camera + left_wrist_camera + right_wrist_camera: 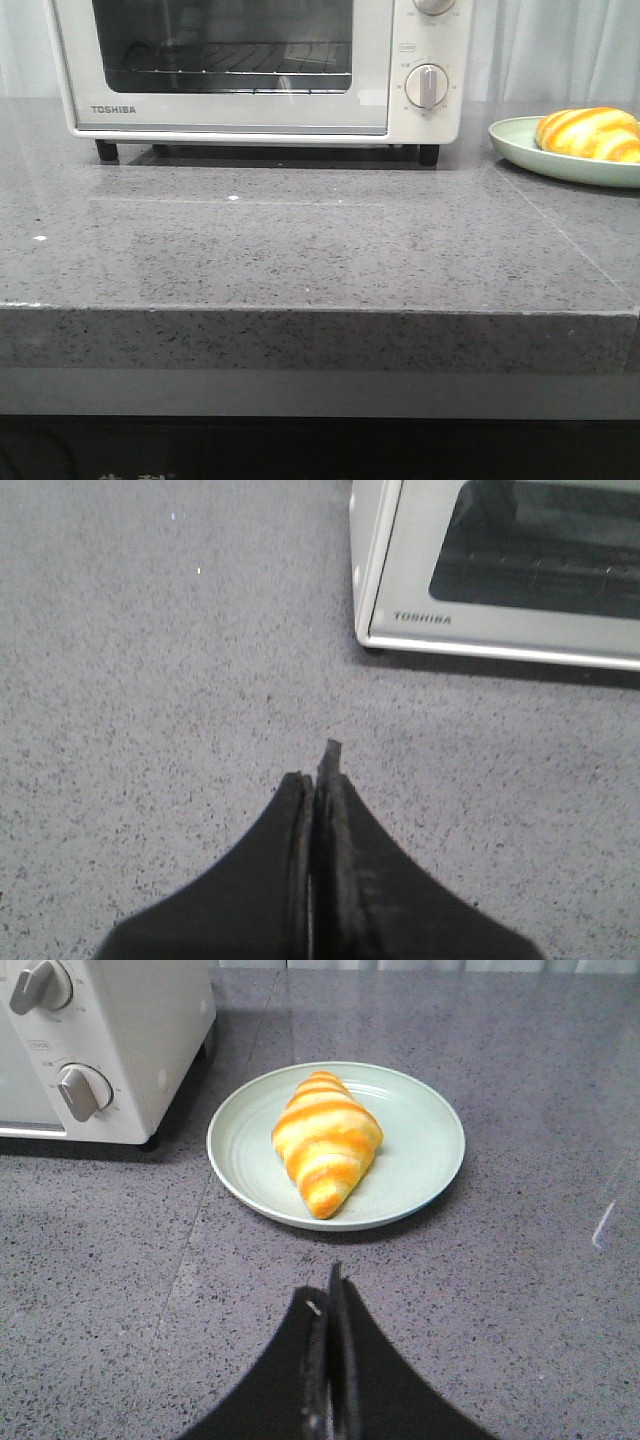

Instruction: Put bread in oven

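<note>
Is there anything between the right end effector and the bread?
Only bare counter and the near rim of the plate that holds the bread; the right wrist view shows it. The right end effector is shut.

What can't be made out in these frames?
- Front view: oven top and upper dial cut off by the frame edge; bread and plate cropped at right.
- Dial markings: too small to read in any view.
- Oven interior: dark behind the glass, only the wire rack shows.
- Neither end effector appears in the front view.
</note>
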Action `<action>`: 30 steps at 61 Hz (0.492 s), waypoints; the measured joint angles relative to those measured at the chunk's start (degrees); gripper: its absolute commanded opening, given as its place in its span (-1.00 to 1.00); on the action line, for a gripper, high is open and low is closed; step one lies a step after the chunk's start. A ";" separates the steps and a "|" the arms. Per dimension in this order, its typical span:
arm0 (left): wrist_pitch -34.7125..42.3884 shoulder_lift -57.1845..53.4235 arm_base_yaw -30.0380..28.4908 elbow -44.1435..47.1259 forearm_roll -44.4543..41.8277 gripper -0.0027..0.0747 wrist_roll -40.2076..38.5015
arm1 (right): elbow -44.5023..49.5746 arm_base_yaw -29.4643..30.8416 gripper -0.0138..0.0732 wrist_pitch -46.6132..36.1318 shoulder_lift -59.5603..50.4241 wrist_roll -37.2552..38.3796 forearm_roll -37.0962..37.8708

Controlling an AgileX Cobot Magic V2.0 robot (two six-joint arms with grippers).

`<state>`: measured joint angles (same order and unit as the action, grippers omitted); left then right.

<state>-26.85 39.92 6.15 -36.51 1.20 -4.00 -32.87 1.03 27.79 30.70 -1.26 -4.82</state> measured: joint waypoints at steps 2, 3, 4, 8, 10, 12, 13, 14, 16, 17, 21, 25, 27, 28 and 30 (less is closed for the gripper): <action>-0.09 0.76 0.00 0.00 0.00 -0.98 0.00 | 0.00 0.00 -0.84 0.00 0.11 0.00 0.00; -0.09 1.05 0.00 0.00 0.00 -0.98 0.00 | 0.00 0.00 -0.84 0.00 0.25 0.00 0.00; -0.09 1.47 0.00 0.00 0.00 -0.98 0.00 | 0.00 0.00 -0.84 0.00 0.25 0.00 0.00; -0.09 2.47 0.00 0.00 0.00 -0.98 0.00 | 0.00 0.00 -0.84 0.04 0.37 0.00 0.00; -0.09 3.00 0.00 0.00 0.00 -0.98 0.00 | 0.00 0.00 -0.84 0.04 0.37 0.00 0.00; -0.09 3.52 0.00 0.00 0.00 -0.98 0.00 | 0.00 0.00 -0.83 0.04 0.37 0.00 0.00; -0.09 3.70 0.00 0.00 0.00 -0.98 0.00 | 0.00 0.00 -0.83 0.04 0.37 0.00 0.00; -0.09 3.88 0.00 0.00 0.00 -0.98 0.00 | 0.00 0.00 -0.83 0.04 0.37 0.00 0.02; -0.13 4.21 0.00 0.00 0.00 -0.98 0.00 | 0.00 0.00 -0.80 0.04 0.37 0.00 0.12; -0.13 4.24 0.00 0.00 0.00 -0.98 0.00 | 0.00 0.00 -0.78 0.04 0.37 0.00 0.12; -0.13 4.60 0.00 0.00 0.00 -0.98 0.00 | 0.00 0.00 -0.62 0.04 0.37 0.00 0.25; -0.13 4.70 0.00 0.00 0.00 -0.98 0.00 | 0.00 0.00 -0.31 0.04 0.37 0.00 0.60; -0.13 4.70 0.00 -0.10 0.00 -0.98 0.00 | 0.00 0.00 -0.15 0.04 0.37 0.00 0.76; -0.13 4.70 0.00 -0.09 0.00 -0.98 0.00 | 0.00 0.00 -0.04 0.04 0.37 0.00 0.89; -0.22 4.70 0.00 -0.09 0.00 -0.98 0.00 | 0.00 0.00 0.12 0.04 0.37 0.00 1.02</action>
<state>-27.07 44.62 6.15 -36.61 1.20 -4.00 -32.87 1.03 27.83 31.07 -1.26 -3.80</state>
